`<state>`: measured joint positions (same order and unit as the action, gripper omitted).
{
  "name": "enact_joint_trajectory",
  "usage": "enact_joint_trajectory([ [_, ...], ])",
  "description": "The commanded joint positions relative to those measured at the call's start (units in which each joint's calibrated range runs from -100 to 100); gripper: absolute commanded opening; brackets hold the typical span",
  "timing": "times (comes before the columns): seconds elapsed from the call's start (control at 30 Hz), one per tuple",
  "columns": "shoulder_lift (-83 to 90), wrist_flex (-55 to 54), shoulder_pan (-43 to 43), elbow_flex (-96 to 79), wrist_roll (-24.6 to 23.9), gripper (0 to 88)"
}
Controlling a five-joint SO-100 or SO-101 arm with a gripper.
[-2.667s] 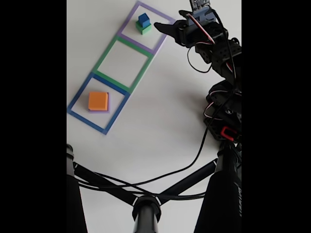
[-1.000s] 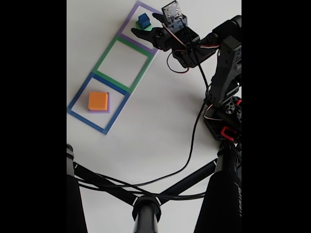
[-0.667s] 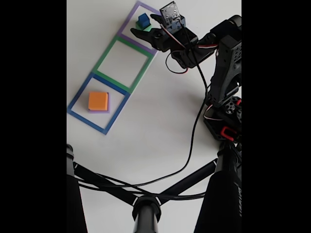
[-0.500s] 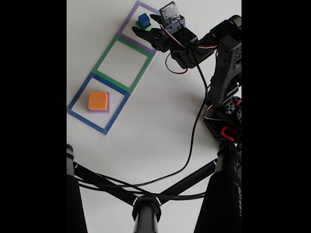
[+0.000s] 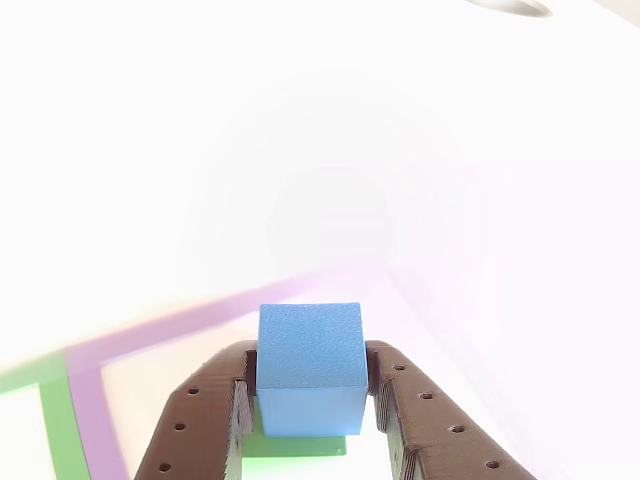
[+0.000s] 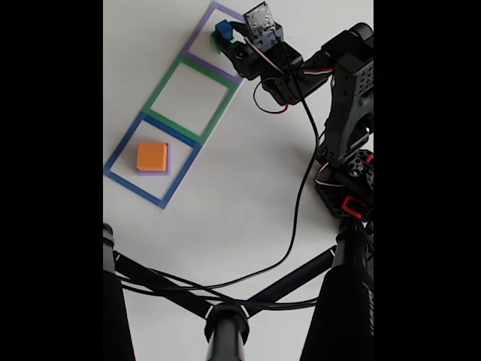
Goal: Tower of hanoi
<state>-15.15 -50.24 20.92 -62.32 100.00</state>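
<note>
The blue cube [image 5: 308, 362] sits on top of the green cube [image 5: 300, 446], of which a thin edge shows beneath it. My gripper [image 5: 308, 405] is shut on the blue cube, with a brown finger [image 5: 215, 415] pressed to each side. In the fixed view the blue cube [image 6: 222, 30] is inside the purple square outline [image 6: 201, 31] at the top, with the gripper [image 6: 228, 39] around it. The orange cube [image 6: 152, 156] rests on the flatter purple cube [image 6: 166, 168] inside the blue square outline [image 6: 120, 154].
A green square outline [image 6: 161, 92] lies between the purple and blue ones. The arm's base [image 6: 347, 188] stands at the right, and a black cable [image 6: 299, 214] trails from it. Black stand legs [image 6: 225, 323] cross the bottom of the fixed view.
The gripper has moved in over the purple square and closed its jaws around the blue cube, which stood free beside the open jaws before.
</note>
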Motion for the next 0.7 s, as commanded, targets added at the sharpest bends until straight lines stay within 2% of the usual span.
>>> enact_joint_trajectory([
  [0.0,1.2,-1.6,-0.6,1.0,0.0,4.6],
  [0.2,4.1,-0.5,-0.7,-0.3,0.0,4.3],
  [0.37,14.8,8.1,-1.5,-3.2,0.0,4.3],
  [0.47,25.5,18.5,-1.9,-5.0,0.0,4.4],
  [0.67,48.4,49.4,-1.5,-2.7,0.0,4.4],
])
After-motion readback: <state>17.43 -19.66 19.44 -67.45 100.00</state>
